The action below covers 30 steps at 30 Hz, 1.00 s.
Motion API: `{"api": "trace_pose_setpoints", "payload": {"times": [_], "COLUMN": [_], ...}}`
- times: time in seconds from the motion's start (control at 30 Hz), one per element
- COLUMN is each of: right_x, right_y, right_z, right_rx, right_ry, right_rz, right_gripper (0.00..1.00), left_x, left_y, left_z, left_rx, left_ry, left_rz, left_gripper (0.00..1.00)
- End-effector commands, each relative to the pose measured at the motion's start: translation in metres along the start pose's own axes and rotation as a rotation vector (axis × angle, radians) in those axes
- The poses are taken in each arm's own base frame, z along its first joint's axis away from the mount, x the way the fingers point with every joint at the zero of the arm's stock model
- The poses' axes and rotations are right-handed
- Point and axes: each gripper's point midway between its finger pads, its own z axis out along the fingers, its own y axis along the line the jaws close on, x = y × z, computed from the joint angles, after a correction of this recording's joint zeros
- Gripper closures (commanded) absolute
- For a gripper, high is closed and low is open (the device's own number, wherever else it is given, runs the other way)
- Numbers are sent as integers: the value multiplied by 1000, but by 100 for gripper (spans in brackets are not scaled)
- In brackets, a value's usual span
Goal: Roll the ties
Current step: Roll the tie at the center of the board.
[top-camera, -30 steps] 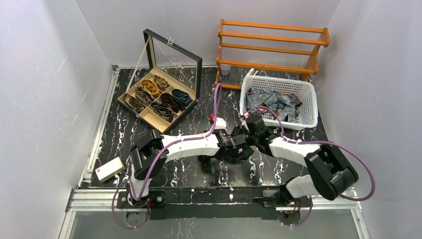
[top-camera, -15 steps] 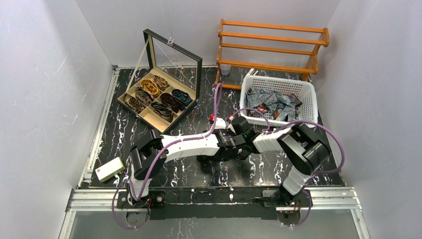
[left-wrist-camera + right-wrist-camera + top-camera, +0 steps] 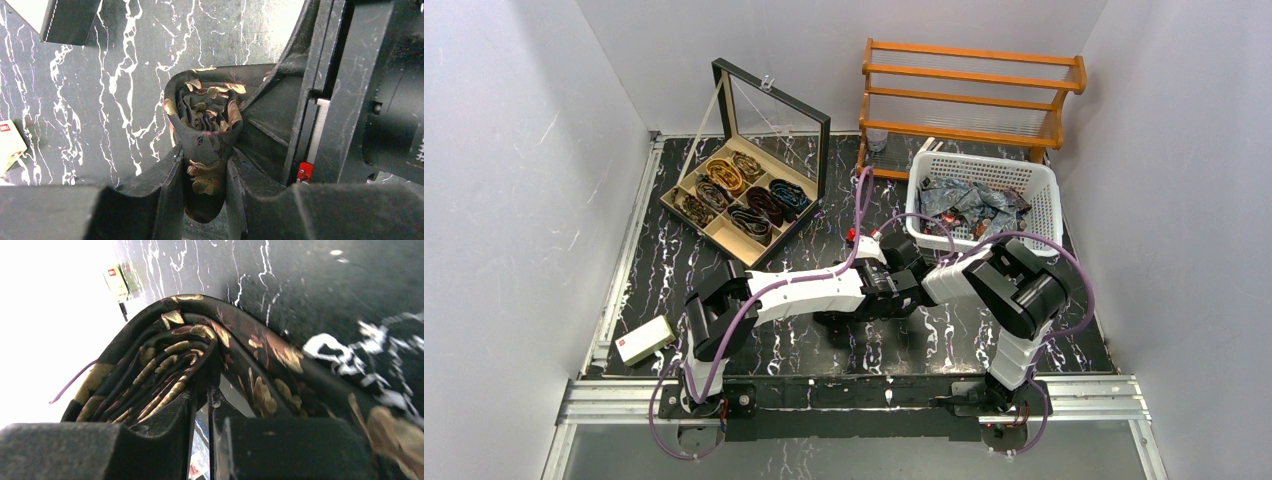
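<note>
Pinching one end of a coiled dark tie (image 3: 205,107) with gold floral spots, the left gripper (image 3: 205,172) was clamped on it over the middle of the counter (image 3: 100,75). The right gripper (image 3: 202,395) had its fingers almost together at the centre of the coil; whether fabric sat between them I could not tell. Farther back on the left, rolled ties (image 3: 749,190) lay in an open box (image 3: 722,233). On the right, loose ties (image 3: 969,205) lay in a white basket (image 3: 1024,243), before a wooden rack (image 3: 969,75).

Wooden rack (image 3: 972,95) behind white basket (image 3: 980,160); small white box (image 3: 644,340) near-left on marble table (image 3: 654,280).
</note>
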Motion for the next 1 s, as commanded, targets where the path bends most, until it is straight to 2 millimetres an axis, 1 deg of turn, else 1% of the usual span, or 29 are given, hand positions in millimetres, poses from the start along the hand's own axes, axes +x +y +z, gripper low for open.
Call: {"api": "trace_pose_setpoints", "payload": {"times": [0.0, 0.07, 0.13, 0.2, 0.3, 0.37, 0.47, 0.53, 0.6, 0.63, 0.67, 0.73, 0.8, 0.87, 0.97], "right_x": [-10, -18, -23, -27, -28, -28, -31, -33, -34, -34, -34, -34, -33, -33, -33], "right_y": [9, 6, -3, -13, -37, -47, -55, -50, -45, -43, -42, -41, -40, -41, -41], "right_z": [-30, -45, -58, -71, -90, -102, -115, -120, -125, -128, -130, -134, -138, -143, -148], "right_rx": [13, 70, 155, 229, 322, 355, 374, 369, 377, 381, 384, 388, 393, 408, 419], "right_ry": [-65, -127, -162, -196, -233, -262, -313, -325, -328, -329, -332, -346, -360, -371, -388], "right_rz": [-26, -34, -26, -12, 41, 59, 55, 26, 2, -8, -15, -26, -35, -37, -48], "right_gripper": [75, 72, 70, 68, 67, 67, 66, 65, 64, 63, 62, 62, 60, 59, 57], "left_x": [-15, -14, -13, -13, -13, -13, -18, -19, -20, -20, -20, -21, -24, -27, -35], "left_y": [-2, -2, -4, -6, -10, -15, -22, -28, -36, -41, -46, -59, -68, -76, -85], "left_z": [-9, -7, -6, -4, -2, 0, -3, -5, -7, -8, -9, -14, -19, -23, -30], "left_rx": [12, 9, 6, 1, -4, -6, 10, 22, 41, 59, 81, 146, 193, 236, 297], "left_ry": [-43, -40, -42, -41, -38, -34, -38, -32, -20, -16, -10, 7, 10, 8, -5], "left_rz": [-35, -33, -29, -21, -6, 2, 6, 14, 14, 8, 6, -9, -24, -38, -62], "left_gripper": [81, 81, 81, 81, 80, 79, 75, 70, 60, 57, 55, 46, 43, 36, 33]}}
